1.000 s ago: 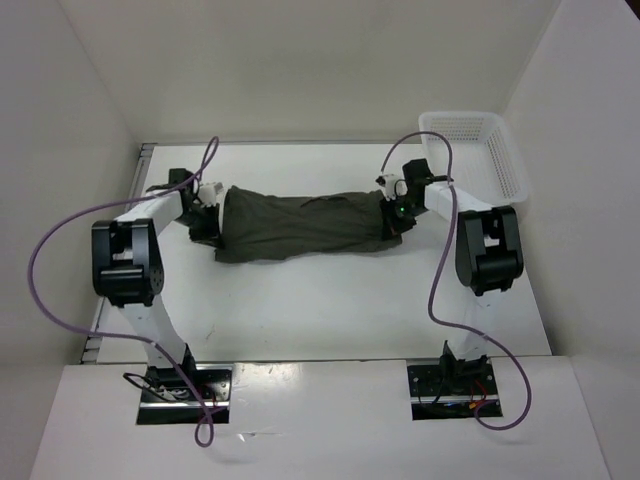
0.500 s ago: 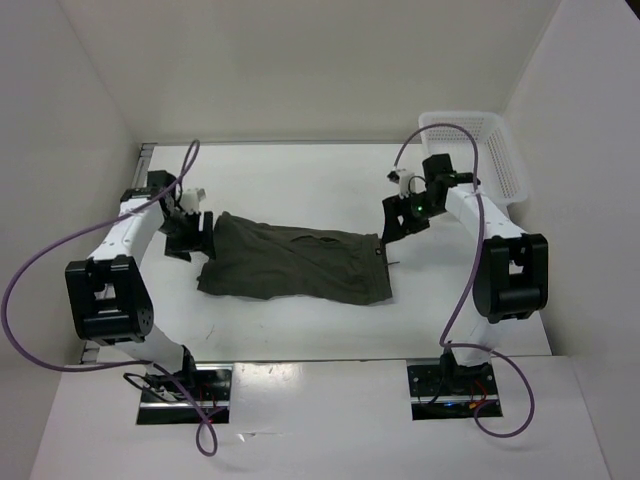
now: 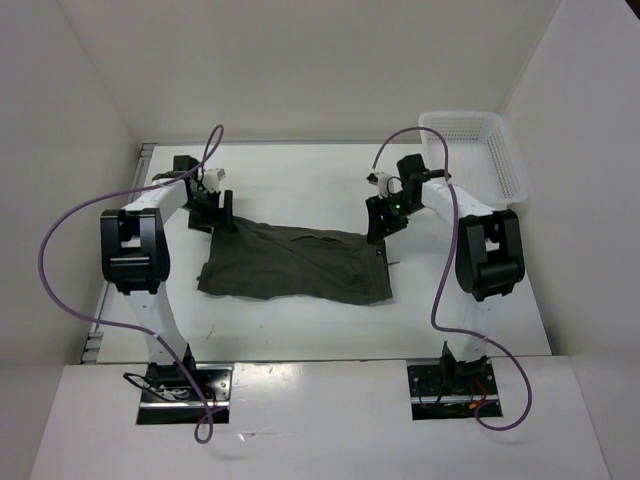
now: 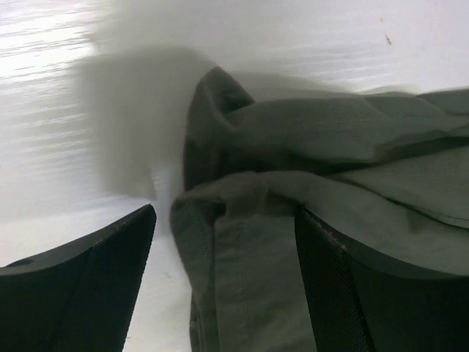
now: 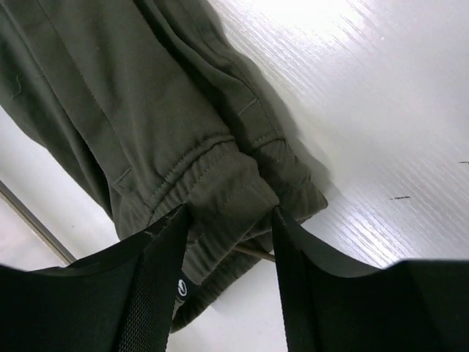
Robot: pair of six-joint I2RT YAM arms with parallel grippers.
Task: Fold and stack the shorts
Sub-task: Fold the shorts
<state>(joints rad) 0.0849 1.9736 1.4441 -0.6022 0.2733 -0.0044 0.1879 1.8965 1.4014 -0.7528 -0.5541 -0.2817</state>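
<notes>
The shorts (image 3: 295,262) lie spread and wrinkled in the middle of the table (image 3: 300,320), well apart from the basket (image 3: 505,165) at the far right. They are soft, light cloth that will sag and crease wherever unsupported and will slide easily on the smooth top, so the firmest hold is on the thicker stitched edges at the two far corners. The left hand (image 3: 215,208) is at the far left corner, spread, the bunched corner lying between its fingers (image 4: 80,293) with a sliver of table showing beside one. The right hand (image 3: 378,222) is at the far right corner and is closing on the gathered band, which lies between its fingers (image 5: 157,286) but is not yet pinched. How the layers lie underneath cannot be made out from above.
</notes>
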